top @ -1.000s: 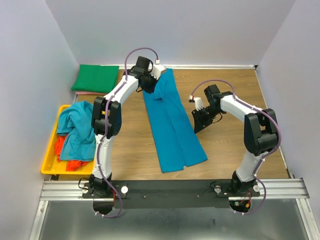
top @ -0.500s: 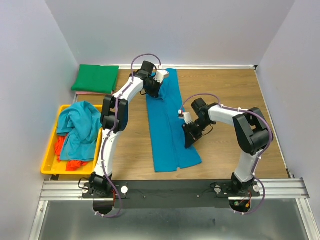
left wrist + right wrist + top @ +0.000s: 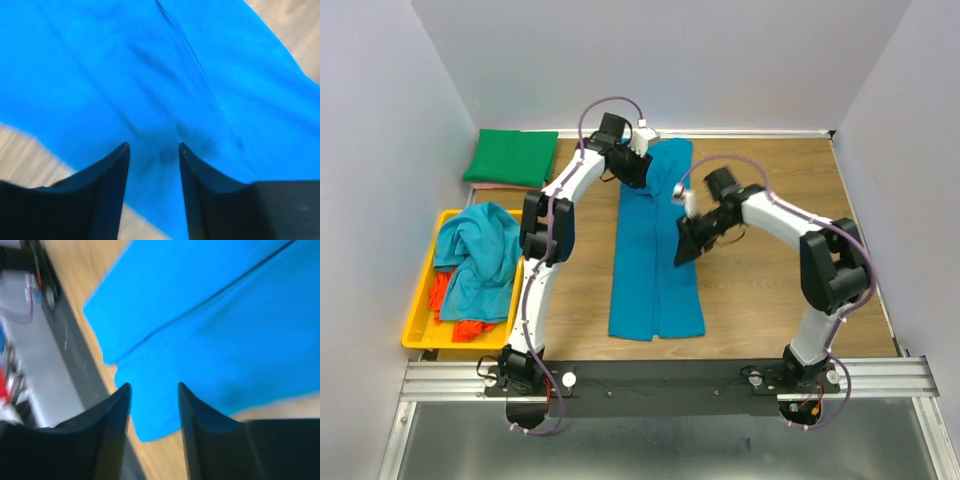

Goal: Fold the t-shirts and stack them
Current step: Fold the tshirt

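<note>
A pair of blue trousers lies on the wooden table as a long narrow strip running from the back towards the front. My left gripper (image 3: 640, 172) hovers over its far end, jaws open. In the left wrist view the left gripper (image 3: 152, 146) has only flat blue cloth (image 3: 150, 75) beneath it. My right gripper (image 3: 683, 252) is at the strip's right edge, about halfway along. In the right wrist view the right gripper (image 3: 154, 385) is open above the blue cloth (image 3: 210, 315), with nothing pinched. A folded green t-shirt (image 3: 512, 157) lies at the back left.
A yellow tray (image 3: 415, 315) at the left holds a crumpled teal shirt (image 3: 480, 250) over an orange one (image 3: 460, 328). Grey walls close in the left, back and right. The metal rail (image 3: 670, 380) with the arm bases runs along the near edge.
The strip's near end has swung left and the strip now lies straighter. Both grippers have opened; the left has let go of the far end, and the right has moved to the left.
</note>
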Controlling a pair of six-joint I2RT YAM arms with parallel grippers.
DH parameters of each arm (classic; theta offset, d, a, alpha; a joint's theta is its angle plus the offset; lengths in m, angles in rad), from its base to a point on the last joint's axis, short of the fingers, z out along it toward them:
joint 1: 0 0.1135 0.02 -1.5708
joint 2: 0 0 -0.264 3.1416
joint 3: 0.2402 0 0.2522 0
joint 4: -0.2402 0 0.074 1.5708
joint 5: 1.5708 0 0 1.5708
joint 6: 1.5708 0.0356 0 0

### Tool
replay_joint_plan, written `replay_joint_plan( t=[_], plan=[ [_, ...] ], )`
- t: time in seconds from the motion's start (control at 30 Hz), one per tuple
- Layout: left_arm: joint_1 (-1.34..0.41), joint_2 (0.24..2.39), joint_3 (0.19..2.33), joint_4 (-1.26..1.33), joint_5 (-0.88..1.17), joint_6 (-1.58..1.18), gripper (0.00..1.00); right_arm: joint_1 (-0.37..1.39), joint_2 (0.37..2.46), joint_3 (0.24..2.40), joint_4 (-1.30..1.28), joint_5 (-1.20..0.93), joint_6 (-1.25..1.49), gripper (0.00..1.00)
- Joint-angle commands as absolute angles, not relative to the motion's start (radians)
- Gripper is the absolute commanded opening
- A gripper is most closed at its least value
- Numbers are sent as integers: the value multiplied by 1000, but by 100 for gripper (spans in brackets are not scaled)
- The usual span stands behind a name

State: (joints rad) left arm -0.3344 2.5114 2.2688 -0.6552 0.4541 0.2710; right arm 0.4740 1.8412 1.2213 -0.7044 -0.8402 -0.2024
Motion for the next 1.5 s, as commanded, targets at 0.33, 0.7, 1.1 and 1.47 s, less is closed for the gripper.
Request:
replay_joint_plan(
  t=[0.33,0.7,1.1,1.47],
  plan=[
    [-275,2022,1747,-491,598,322,58,265,2136,1856,-684,-632,-163,59],
    [-279,2192,1752,-535,629,252,34,268,2353,1979,-640,-555,-138,32],
    [-268,2420,1939,-594,581,235,33,272,2523,2097,-627,-376,-164,25],
    [-227,2494,2092,-589,575,212,38,270,2617,2258,-615,-301,-160,29]
  ],
)
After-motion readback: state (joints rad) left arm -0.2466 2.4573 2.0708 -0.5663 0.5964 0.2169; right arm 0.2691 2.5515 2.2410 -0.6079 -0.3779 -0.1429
